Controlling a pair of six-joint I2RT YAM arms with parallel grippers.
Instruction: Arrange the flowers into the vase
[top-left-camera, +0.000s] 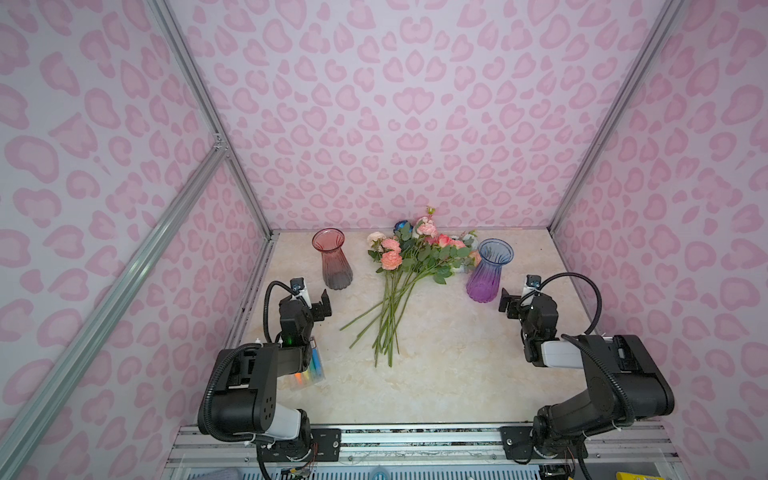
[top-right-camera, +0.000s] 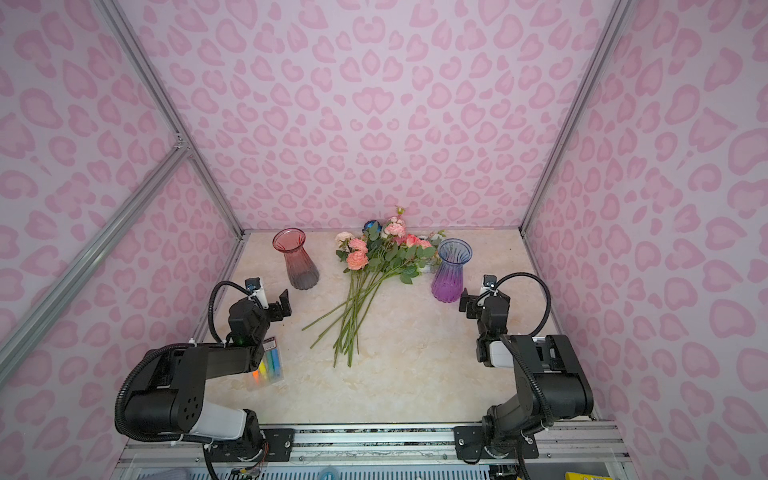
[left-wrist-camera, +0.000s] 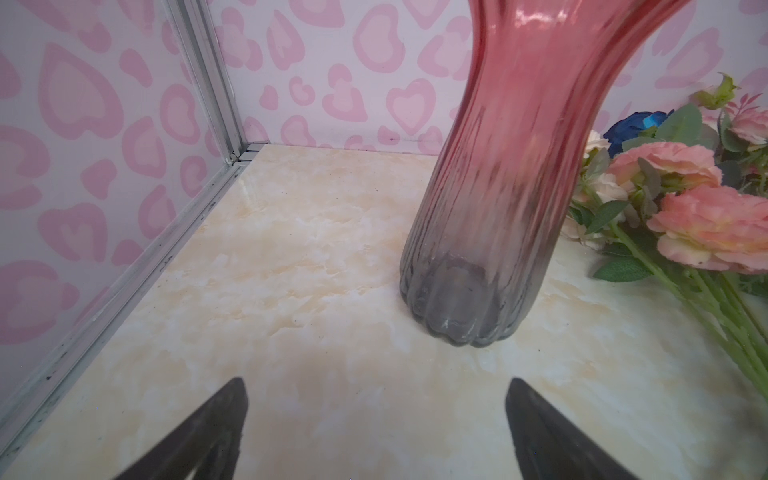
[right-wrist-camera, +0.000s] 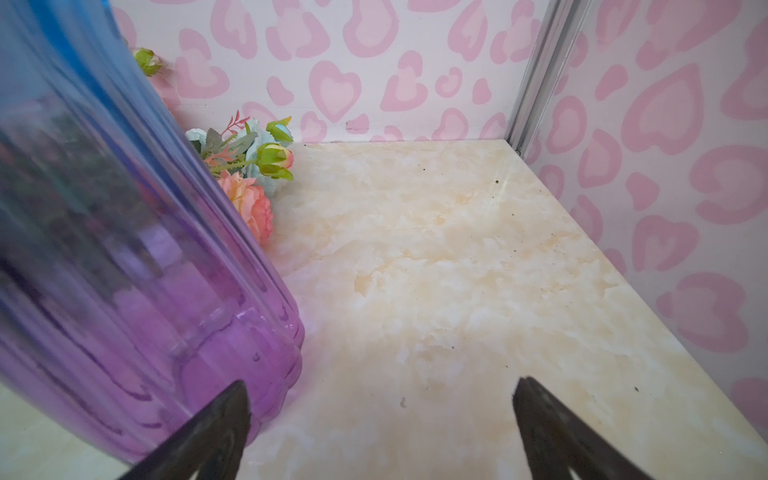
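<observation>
Claw, left: your left claw (top-left-camera: 323, 305) (left-wrist-camera: 376, 382) stands spread wide with nothing between its jaws, over the surface (top-left-camera: 457, 374) near the left edge.
Left aim: it faces the foot of the pink vase (top-left-camera: 334, 262) (left-wrist-camera: 498, 187) and is clear of it.
Claw, right: your right claw (top-left-camera: 506, 301) (right-wrist-camera: 381, 380) is likewise spread wide and empty, near the right edge.
Right neighbour: the purple vase (top-left-camera: 488, 270) (right-wrist-camera: 124, 249) stands just beside it. In the right wrist view one finger (right-wrist-camera: 216, 424) overlaps the vase's foot, and you cannot tell whether they touch.
Pink vase: upright and empty, toward the far left corner.
Purple vase: upright and empty, blue at the lip and purple at the foot, toward the far right corner.
Flowers: the flowers (top-left-camera: 409, 257) lie flat in one loose bunch on the surface between the two vases, their heads by the middle of the far edge.
Stems: the stems (top-left-camera: 388, 320) fan toward the centre of the surface.
Heads: you see pink, peach and cream, with a deep blue head (top-left-camera: 402, 226) nearest the far edge.
Packet: a packet of coloured pens (top-left-camera: 309, 370) lies by the left edge, partly under your left arm.
</observation>
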